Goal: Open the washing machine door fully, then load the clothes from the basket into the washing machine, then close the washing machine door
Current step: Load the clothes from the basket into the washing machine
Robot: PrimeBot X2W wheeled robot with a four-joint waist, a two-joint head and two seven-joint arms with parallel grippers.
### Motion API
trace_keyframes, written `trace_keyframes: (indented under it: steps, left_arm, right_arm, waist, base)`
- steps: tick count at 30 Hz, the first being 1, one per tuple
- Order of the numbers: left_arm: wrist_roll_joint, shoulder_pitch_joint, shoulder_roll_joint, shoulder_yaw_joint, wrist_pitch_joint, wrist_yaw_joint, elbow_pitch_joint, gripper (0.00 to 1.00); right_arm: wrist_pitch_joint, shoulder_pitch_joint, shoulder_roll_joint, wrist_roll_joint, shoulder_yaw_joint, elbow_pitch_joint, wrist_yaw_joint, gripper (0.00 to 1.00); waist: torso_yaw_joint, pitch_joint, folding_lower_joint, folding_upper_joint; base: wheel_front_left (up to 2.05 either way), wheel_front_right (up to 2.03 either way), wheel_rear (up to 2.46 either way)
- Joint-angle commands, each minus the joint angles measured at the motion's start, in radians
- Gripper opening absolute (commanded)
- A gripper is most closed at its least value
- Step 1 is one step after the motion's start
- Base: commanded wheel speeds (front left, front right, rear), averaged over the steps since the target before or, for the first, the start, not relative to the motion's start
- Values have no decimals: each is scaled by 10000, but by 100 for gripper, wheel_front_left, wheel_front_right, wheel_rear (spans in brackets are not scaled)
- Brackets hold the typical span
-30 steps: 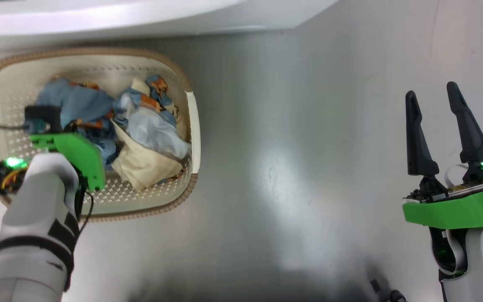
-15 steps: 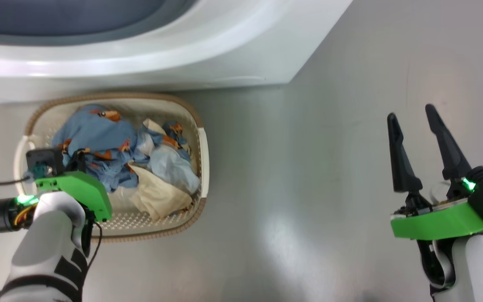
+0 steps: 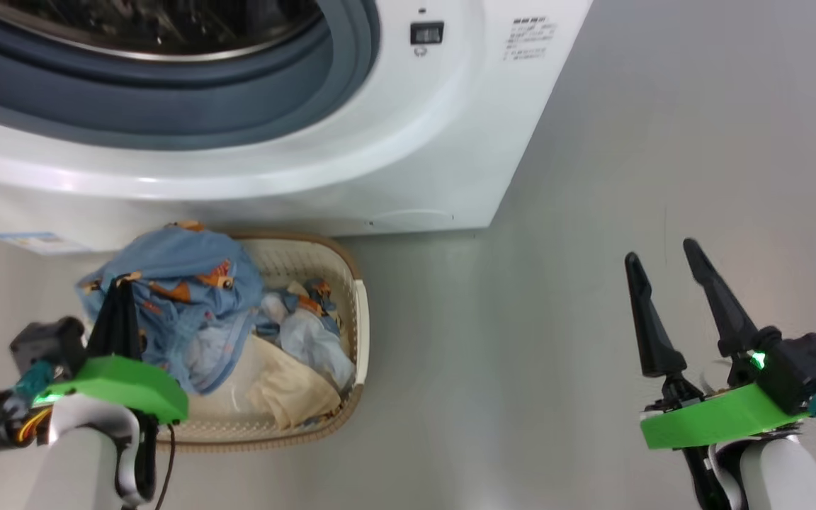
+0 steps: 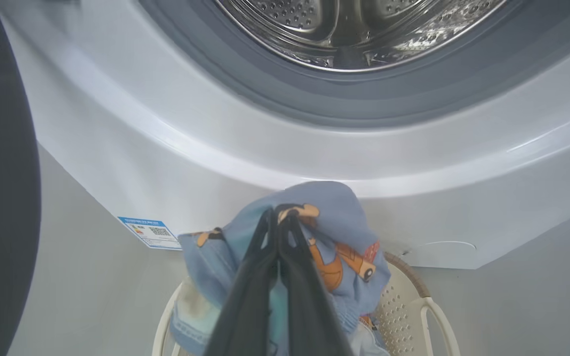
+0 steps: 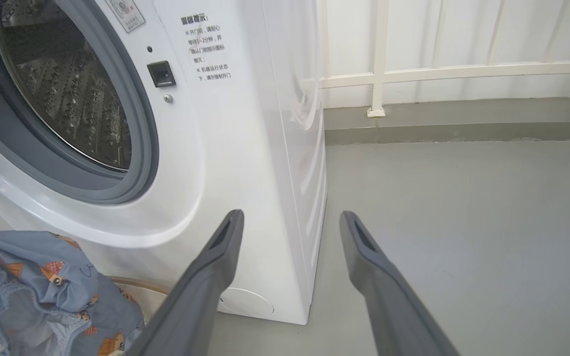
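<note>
Clamping the blue printed garment (image 4: 344, 232), our left gripper (image 4: 277, 215) now raises it from the basket (image 3: 360, 333), drum (image 4: 354, 29) at twelve o'clock; right gripper (image 3: 661, 253) gapes.

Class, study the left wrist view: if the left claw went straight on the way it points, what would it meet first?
Most likely the white front of the washing machine, just below the grey rubber ring, rather than the open drum, though depth is hard to judge.
</note>
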Motion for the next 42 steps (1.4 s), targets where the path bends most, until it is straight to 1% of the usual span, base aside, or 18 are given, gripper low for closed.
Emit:
trace_keyframes:
  steps: [1,5,15,22,27,32,42]
  left_arm:
    - [80,410,285,441,-134,97,-685,0]
    - [280,1006,238,558,-134,120,-1923,0]
    - [555,1875,157,902,-135,182,-4602,0]
    - [623,2704,70,1140,-135,323,-5880,0]
    - [709,3274,27,1230,-135,345,-6363,0]
    - [718,3841,-157,1267,-135,340,-6787,0]
    - [677,4244,-354,1331,-135,251,-6863,0]
  right_arm:
    - [-47,210,61,123,284,-160,16,100]
    - [-47,371,95,156,357,-69,16,100]
    - [-47,710,174,242,428,36,16,100]
    - [-47,976,235,237,396,53,16,100]
    - [-47,1166,257,236,394,52,16,100]
    - [-47,1343,277,259,343,26,16,100]
    - [-47,1472,299,237,417,42,16,100]
  waist:
    - [30,-625,0,0]
    - [30,-978,0,0]
    - [-34,-1697,0,0]
    - [-143,-2272,0,0]
    - [-193,-2604,0,0]
    - [-194,-2877,0,0]
    - [-153,-2955,0,0]
  base:
    - [0,0,0]
    - [0,0,0]
    - [0,0,0]
    - [0,0,0]
    - [0,0,0]
    - [0,0,0]
    - [0,0,0]
